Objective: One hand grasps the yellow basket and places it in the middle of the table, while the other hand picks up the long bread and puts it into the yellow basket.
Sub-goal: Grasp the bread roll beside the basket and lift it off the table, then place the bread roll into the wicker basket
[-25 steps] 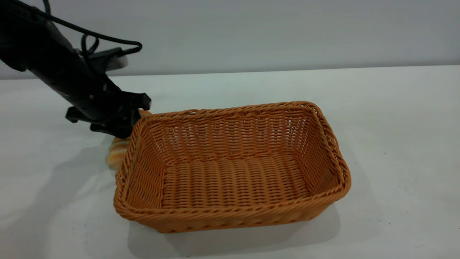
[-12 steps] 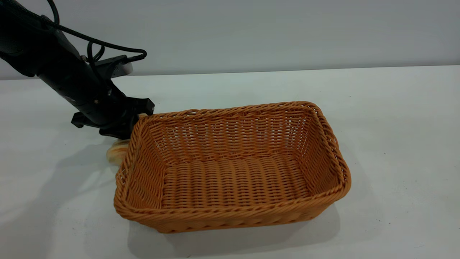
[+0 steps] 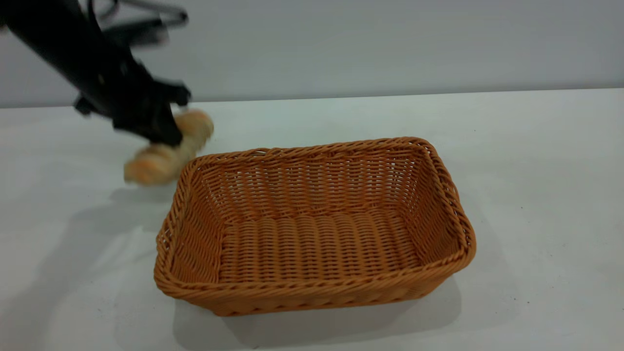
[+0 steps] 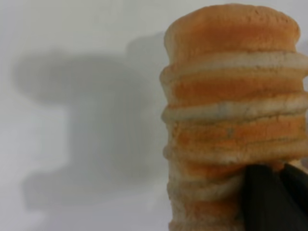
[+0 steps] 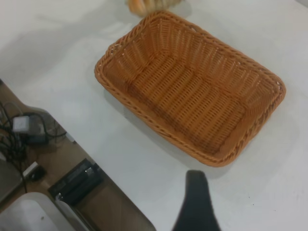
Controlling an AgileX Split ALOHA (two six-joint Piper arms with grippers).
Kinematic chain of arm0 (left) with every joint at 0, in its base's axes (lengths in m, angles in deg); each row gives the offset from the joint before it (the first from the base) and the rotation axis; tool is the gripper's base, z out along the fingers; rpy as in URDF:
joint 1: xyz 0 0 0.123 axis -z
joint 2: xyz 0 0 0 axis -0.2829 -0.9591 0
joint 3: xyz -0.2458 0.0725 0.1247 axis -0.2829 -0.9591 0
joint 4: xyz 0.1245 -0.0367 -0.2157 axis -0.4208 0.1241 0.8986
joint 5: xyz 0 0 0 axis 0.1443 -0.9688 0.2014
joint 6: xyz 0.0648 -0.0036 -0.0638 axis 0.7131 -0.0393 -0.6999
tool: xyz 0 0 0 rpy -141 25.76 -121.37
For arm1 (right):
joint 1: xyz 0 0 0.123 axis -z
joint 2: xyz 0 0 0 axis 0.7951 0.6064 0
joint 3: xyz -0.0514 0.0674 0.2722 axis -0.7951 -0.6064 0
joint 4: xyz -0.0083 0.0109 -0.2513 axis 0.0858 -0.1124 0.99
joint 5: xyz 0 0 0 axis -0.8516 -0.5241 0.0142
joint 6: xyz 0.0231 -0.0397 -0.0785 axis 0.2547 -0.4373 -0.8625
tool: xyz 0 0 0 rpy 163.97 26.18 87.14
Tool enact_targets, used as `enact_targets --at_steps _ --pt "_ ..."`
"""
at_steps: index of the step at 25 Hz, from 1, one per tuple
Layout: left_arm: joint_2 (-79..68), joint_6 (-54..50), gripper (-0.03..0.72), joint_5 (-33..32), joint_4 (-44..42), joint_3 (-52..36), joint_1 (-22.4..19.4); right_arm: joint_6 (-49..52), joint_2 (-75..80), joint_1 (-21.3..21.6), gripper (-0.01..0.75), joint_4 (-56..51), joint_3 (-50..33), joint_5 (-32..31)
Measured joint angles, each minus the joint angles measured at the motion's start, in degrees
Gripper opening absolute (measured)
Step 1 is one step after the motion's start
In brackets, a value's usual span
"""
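Pinched between the left gripper's (image 3: 168, 134) fingers, the long bread (image 3: 168, 148) has just risen off the table (image 3: 536, 170), now hanging just beside the yellow basket's (image 3: 312, 226) rim, ready to carry over.

orange-tan woven yellow basket (image 3: 317, 229), cream long bread (image 3: 165, 151) with golden-orange stripes, white table (image 3: 536, 170), black fingers (image 4: 269, 202)
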Motion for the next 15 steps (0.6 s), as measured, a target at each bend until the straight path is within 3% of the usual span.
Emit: enact_targets --at_steps 7,15 --pt "11.0 -1.9 0.050 -9.6 1.1 0.0 1.7 0.0 0.0 0.0 0.589 0.0 0.0 0.0" --pt "11.7 -1.1 0.050 -15.2 3.5 0.0 13.8 0.0 -0.2 0.0 0.589 0.0 0.0 0.0"
